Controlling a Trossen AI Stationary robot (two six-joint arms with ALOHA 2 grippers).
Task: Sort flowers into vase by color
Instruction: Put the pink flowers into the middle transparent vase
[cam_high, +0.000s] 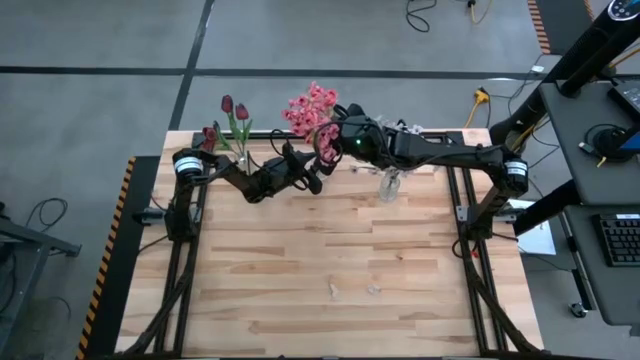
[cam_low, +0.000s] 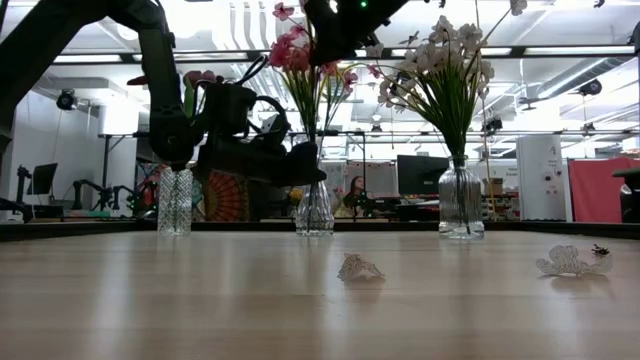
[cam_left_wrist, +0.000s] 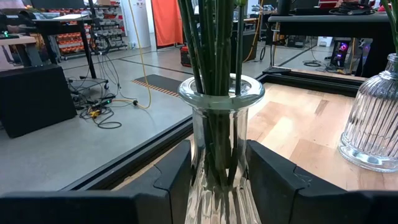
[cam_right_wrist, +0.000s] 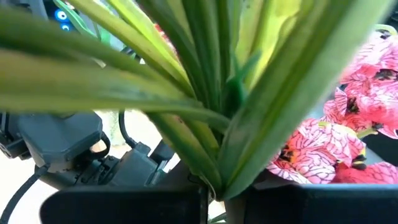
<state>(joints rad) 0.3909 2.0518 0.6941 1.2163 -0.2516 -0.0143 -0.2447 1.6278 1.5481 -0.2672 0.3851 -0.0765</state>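
Three clear glass vases stand along the table's far side. The left ribbed vase (cam_low: 175, 200) holds dark red tulips (cam_high: 233, 108). The middle vase (cam_low: 315, 210) holds pink flowers (cam_low: 292, 48). The right vase (cam_low: 460, 200) holds white flowers (cam_low: 445, 50). My left gripper (cam_left_wrist: 217, 186) is shut on the middle vase. My right gripper (cam_right_wrist: 214, 202) is high above that vase, among the pink blooms (cam_right_wrist: 323, 149), shut on green stems and leaves. My left gripper pinches the middle vase by its narrow waist (cam_left_wrist: 217, 162) below the rim, one finger (cam_left_wrist: 171, 180) on each side. The fingers come in nearly level from the table's left. The vase stands upright with its base (cam_low: 315, 230) on the table. My right gripper is shut on a pink flower's green stem and leaves (cam_right_wrist: 217, 180) just below the blooms, coming from the table's right and slanting slightly down. The stems (cam_low: 312, 130) run down into the middle vase; which single stem it has, I cannot tell.
Two fallen pale petals (cam_low: 360, 268) (cam_low: 570, 262) lie on the bare wooden table (cam_high: 330, 250) nearer the front. The ribbed vase with white flowers (cam_left_wrist: 373, 124) stands close beside the middle one. The near half of the table holds nothing else.
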